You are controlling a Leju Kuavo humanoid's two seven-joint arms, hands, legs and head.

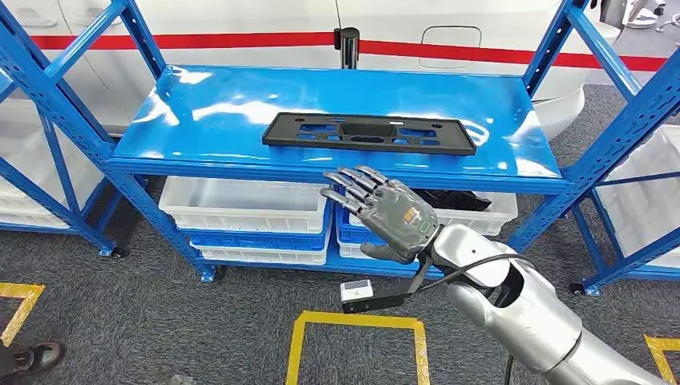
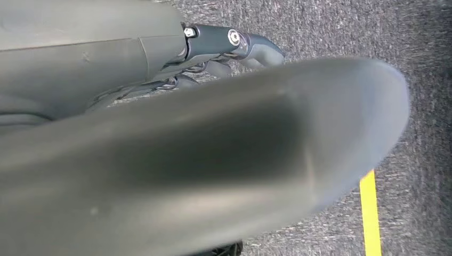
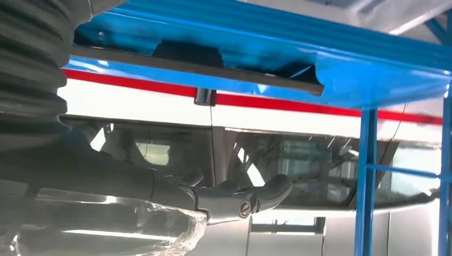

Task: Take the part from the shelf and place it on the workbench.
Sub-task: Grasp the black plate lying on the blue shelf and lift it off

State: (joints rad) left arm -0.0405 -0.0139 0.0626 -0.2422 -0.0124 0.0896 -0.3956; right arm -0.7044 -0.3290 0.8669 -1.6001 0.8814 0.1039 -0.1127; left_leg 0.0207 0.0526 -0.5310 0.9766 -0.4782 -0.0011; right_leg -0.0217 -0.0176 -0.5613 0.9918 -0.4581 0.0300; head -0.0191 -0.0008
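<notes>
Head view: the part point(image 1: 370, 132), a long flat black frame with cut-outs, is lying flat on the blue shelf point(image 1: 200, 112), near its front edge. The right robot hand point(image 1: 385, 215) is hovering in front of and below that edge, released, fingers spread and extended, grasping nothing and clear of the part. White bins point(image 1: 244, 207) are sitting on the lower level. Judged from this, the task is at its opening stage: the part is not yet grasped, and the lift, carry and placement are all outstanding. No worktop is appearing here.

Left wrist view: the left robot hand point(image 2: 234, 45) is hanging over grey floor beside a yellow line point(image 2: 370, 213). A large blurred grey body is covering most of the frame, so whether this robot hand is released or clenched cannot be told.

Right wrist view: the right robot hand is reaching forward with nothing in it. The part is showing as a dark edge against the blue shelf; its full outline is hard to make out.
</notes>
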